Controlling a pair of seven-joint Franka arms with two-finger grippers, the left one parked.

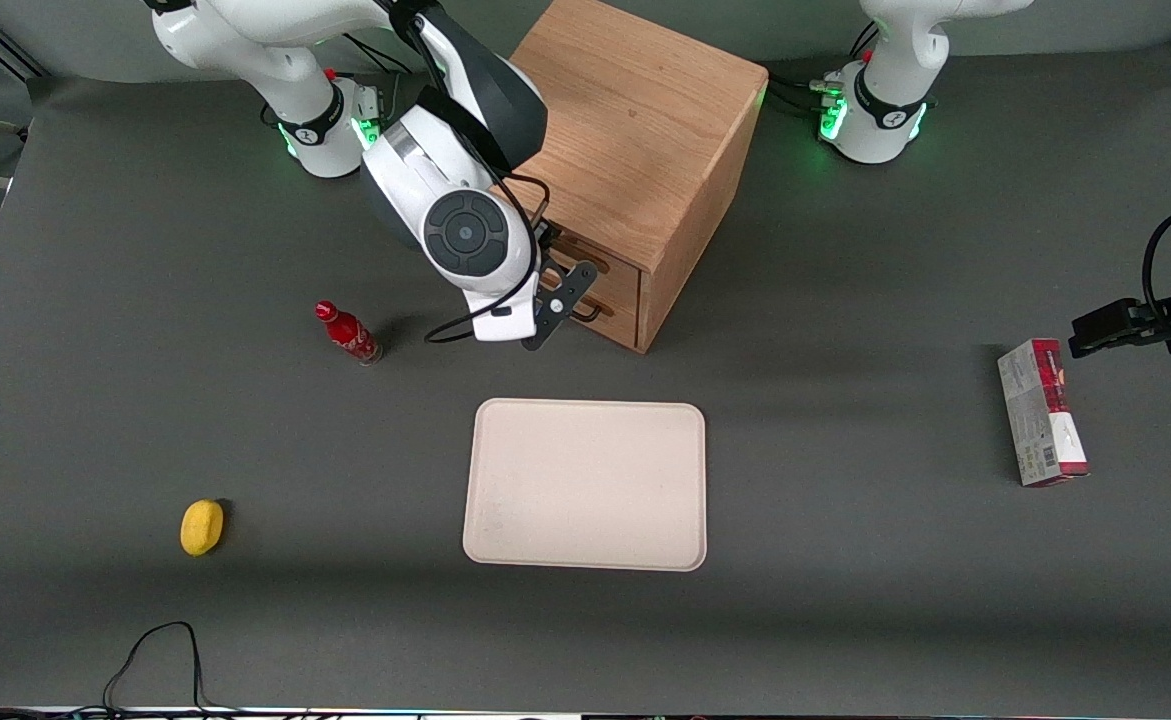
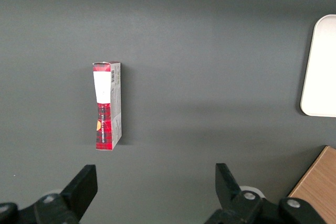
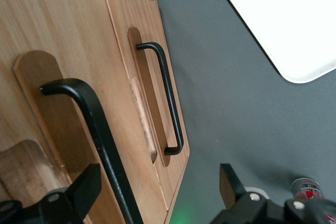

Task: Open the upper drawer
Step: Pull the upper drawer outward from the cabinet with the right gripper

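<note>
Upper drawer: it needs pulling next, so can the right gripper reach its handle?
Probably yes: the gripper hangs open at the cabinet front, the upper drawer handle between its fingers, nothing blocking.

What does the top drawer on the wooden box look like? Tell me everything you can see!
The upper drawer has a light oak-looking front with a rounded hollow in the wood. A long black handle bends out over that hollow. It looks shut, level with the cabinet face. The gripper is right at it, jaws open, with the handle running between them, not yet squeezed.
</note>
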